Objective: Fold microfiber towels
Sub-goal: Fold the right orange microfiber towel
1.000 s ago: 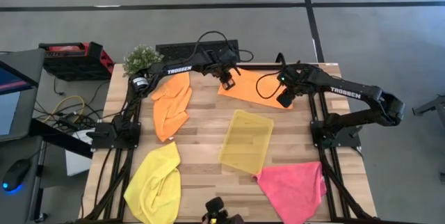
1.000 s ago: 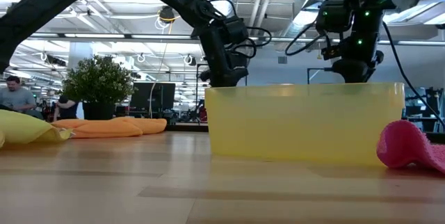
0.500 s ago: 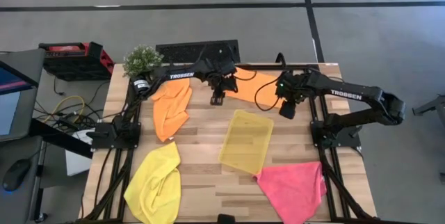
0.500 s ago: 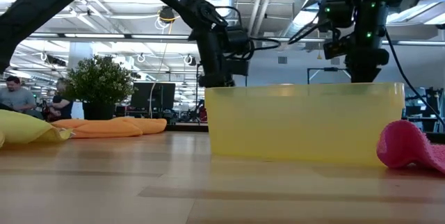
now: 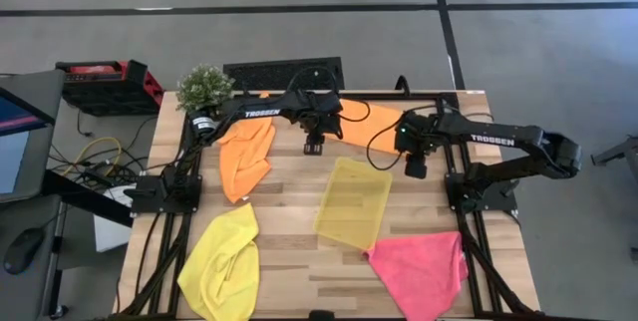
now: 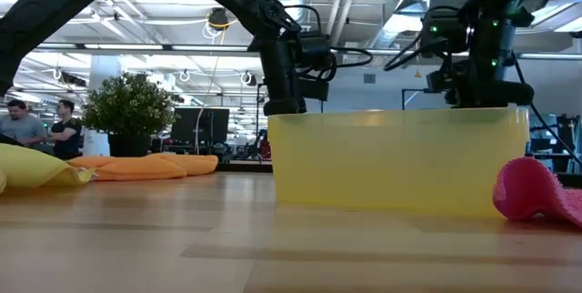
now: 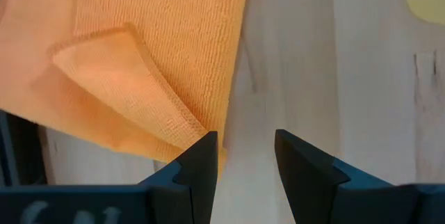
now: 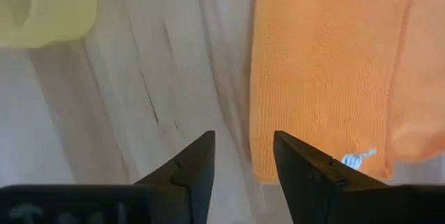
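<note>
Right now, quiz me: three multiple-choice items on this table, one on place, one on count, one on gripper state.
1. Where is the pink towel?
A. near right corner
B. far left corner
C. inside the tray

2. How many orange towels lie on the table?
A. one
B. two
C. three

3. What is the left gripper doing?
A. shut on the yellow towel
B. shut on the tray
C. open, holding nothing

Key: 1 A, the high view shows it beside the yellow tray, not in it. 2 B, one orange towel at left, another at the far edge. 3 C, its fingers stand apart over bare wood.
</note>
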You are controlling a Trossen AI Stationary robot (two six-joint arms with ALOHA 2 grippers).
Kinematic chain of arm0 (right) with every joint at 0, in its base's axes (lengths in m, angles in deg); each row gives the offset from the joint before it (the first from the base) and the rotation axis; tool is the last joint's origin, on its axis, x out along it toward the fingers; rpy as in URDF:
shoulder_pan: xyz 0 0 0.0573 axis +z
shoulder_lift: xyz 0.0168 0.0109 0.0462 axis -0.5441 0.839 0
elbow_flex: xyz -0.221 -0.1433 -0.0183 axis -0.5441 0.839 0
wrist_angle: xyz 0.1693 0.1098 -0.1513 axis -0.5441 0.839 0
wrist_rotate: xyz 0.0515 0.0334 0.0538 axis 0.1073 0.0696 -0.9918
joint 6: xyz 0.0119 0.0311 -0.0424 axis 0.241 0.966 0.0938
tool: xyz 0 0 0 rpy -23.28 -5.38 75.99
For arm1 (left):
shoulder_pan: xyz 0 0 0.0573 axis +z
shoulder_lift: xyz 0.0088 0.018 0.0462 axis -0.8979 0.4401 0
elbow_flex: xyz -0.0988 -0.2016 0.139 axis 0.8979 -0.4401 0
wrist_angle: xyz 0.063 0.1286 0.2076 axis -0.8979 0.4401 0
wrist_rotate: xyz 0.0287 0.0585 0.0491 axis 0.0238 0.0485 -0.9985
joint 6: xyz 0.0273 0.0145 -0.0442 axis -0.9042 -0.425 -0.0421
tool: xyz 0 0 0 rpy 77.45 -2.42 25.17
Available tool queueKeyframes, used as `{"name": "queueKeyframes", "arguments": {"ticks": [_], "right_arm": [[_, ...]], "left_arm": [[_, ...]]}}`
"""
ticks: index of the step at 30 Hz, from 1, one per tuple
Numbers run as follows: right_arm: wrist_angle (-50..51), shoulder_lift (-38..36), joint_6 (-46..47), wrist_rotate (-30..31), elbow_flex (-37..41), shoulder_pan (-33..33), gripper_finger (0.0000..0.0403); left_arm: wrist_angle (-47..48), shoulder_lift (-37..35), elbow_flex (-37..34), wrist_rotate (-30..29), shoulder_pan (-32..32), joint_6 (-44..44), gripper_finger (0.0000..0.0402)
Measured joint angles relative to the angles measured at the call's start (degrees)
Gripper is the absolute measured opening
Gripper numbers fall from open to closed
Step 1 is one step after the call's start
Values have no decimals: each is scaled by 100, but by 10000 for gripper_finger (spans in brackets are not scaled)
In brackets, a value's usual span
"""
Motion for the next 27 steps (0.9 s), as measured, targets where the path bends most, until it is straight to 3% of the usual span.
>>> {"name": "queueKeyframes", "arguments": {"ticks": [8, 15, 27], "right_arm": [[-555, 0, -607, 5, 380, -33, 167], [-715, 2, -480, 296, 440, -201, 166], [-805, 4, -375, 278, 440, -623, 164]], "left_arm": [[92, -9, 403, -64, -45, 369, 137], [237, -9, 799, -62, -168, 462, 137], [380, -7, 1293, -91, -321, 472, 137]]}}
